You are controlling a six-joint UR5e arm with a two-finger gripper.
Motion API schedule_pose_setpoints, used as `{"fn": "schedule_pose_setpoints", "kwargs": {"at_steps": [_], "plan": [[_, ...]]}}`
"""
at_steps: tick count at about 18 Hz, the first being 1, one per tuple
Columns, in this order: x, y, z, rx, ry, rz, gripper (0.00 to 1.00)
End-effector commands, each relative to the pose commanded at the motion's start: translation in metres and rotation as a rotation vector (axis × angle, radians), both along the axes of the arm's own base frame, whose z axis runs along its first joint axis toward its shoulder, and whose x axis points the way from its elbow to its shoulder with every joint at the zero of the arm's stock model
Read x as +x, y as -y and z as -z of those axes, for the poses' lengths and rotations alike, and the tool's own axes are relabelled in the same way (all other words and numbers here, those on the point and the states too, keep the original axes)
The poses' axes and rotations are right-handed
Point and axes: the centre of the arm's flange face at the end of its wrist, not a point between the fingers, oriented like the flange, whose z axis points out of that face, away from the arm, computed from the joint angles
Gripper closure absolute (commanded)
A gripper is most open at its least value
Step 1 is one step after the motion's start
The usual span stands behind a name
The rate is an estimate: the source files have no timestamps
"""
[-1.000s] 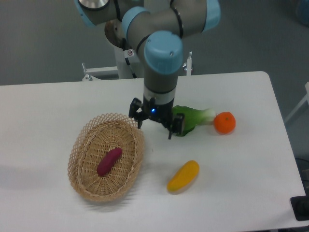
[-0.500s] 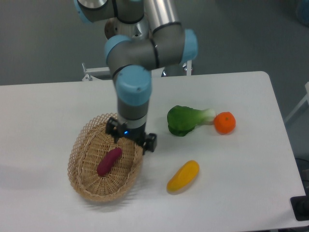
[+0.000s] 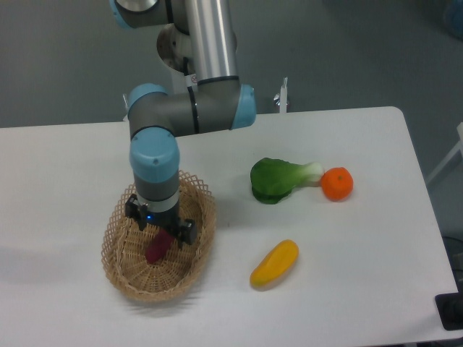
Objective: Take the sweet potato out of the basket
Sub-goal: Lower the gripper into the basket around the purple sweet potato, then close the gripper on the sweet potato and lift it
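Observation:
The magenta-purple sweet potato (image 3: 155,247) lies on the floor of the tan wicker basket (image 3: 119,271) at the table's left front. My gripper (image 3: 160,230) hangs directly over it, inside the basket's outline, covering the potato's upper end. Its two dark fingers stand spread apart on either side of the potato, so it is open. Whether the fingertips touch the potato cannot be told from this view.
A green leafy vegetable (image 3: 278,178) and an orange round fruit (image 3: 336,183) lie to the right on the white table (image 3: 362,253). A yellow elongated vegetable (image 3: 275,263) rests right of the basket, near the front.
The arm has swung left from beside the green vegetable, crossed the basket's right rim, and lowered over the sweet potato. The sweet potato and basket have not shifted.

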Motion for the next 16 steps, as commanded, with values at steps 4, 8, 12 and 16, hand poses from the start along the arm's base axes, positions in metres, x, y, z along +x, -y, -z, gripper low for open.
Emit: {"fn": "schedule_pose_setpoints", "kwargs": {"at_steps": [4, 8, 12, 16], "plan": [[0.007, -0.008, 0.015, -0.006, -0.044, 0.020, 0.00], [0.006, -0.010, 0.022, -0.010, -0.069, 0.023, 0.00], [0.005, -0.010, 0.019, -0.003, -0.082, 0.025, 0.26], [0.005, -0.009, 0.017, -0.001, -0.083, 0.027, 0.58]]}}
